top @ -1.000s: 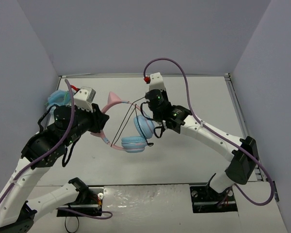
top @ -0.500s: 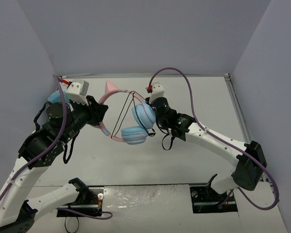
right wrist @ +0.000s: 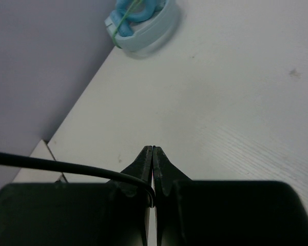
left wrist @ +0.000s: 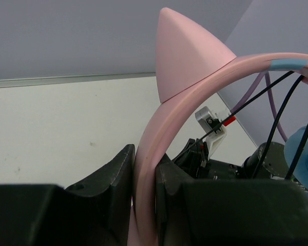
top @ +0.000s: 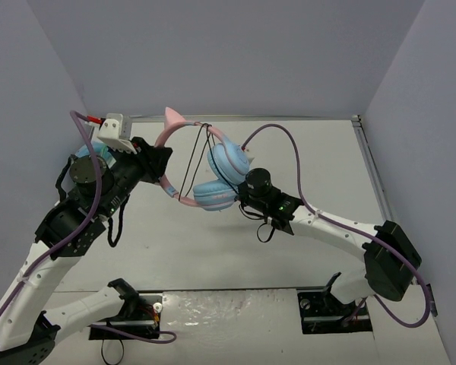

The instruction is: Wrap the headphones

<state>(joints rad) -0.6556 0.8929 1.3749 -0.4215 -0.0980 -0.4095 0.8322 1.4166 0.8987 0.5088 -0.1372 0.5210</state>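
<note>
The headphones have a pink cat-eared headband (top: 172, 129), two light blue ear cups (top: 228, 163) and a thin black cable (top: 194, 161). My left gripper (top: 161, 169) is shut on the headband and holds the headphones up off the table. In the left wrist view the headband (left wrist: 195, 87) runs up from between my shut fingers (left wrist: 120, 169). Cable strands cross the band's arc. My right gripper (top: 240, 199) sits just right of the lower ear cup (top: 213, 196). In the right wrist view it (right wrist: 153, 152) is shut on the cable (right wrist: 66, 165), which enters from the left.
A light blue looped item (right wrist: 141, 23) lies by the left wall; in the top view it (top: 86, 154) shows partly behind my left arm. Grey walls close in the table (top: 319, 152) on three sides. My right arm's purple hose (top: 285, 137) arcs above the table.
My left gripper has lifted the headphones up. My right gripper has swung from behind the ear cups to their near right side, carrying the cable.
</note>
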